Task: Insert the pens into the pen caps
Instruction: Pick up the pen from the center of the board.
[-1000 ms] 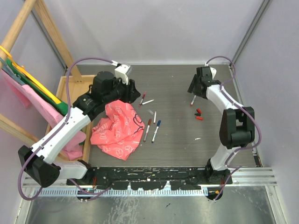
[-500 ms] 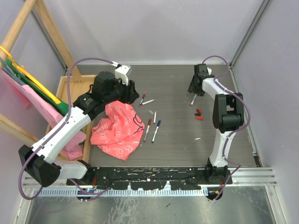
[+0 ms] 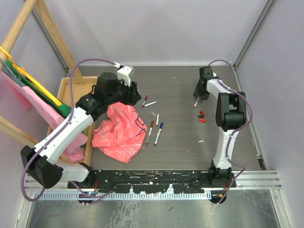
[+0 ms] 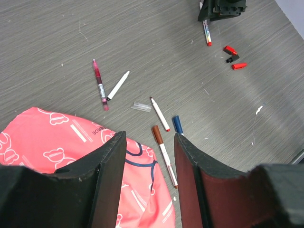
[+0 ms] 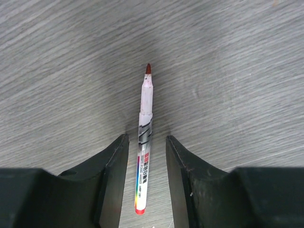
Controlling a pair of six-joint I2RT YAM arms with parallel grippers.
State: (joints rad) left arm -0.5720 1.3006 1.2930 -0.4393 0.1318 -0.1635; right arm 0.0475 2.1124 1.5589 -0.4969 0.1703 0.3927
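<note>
My right gripper [image 3: 196, 96] is open at the far right of the table, low over a white pen with a red tip [image 5: 145, 137]. The pen lies on the table between my fingers [image 5: 116, 156], with a gap on each side. Two red pen caps [image 3: 203, 120] and a black one [image 3: 200, 117] lie just in front of it. My left gripper [image 4: 149, 137] is open and empty above the pink cloth's edge. Below it lie a brown-capped pen [image 4: 164, 154], a blue-capped pen [image 4: 177, 124] and a red-tipped pen [image 4: 160, 114]. Further off lie a pink pen [image 4: 99, 83] and a white pen [image 4: 118, 85].
A crumpled pink patterned cloth [image 3: 121, 130] lies left of centre. A small clear cap [image 4: 141, 106] lies among the pens. A wooden tray [image 3: 64, 95] and a wooden rack with coloured cloths [image 3: 28, 80] stand at the left. Walls close the back and the right.
The right arm has moved its elbow toward the back and slightly left, while its gripper stays over the red-tipped pen. The left arm has hardly moved.
</note>
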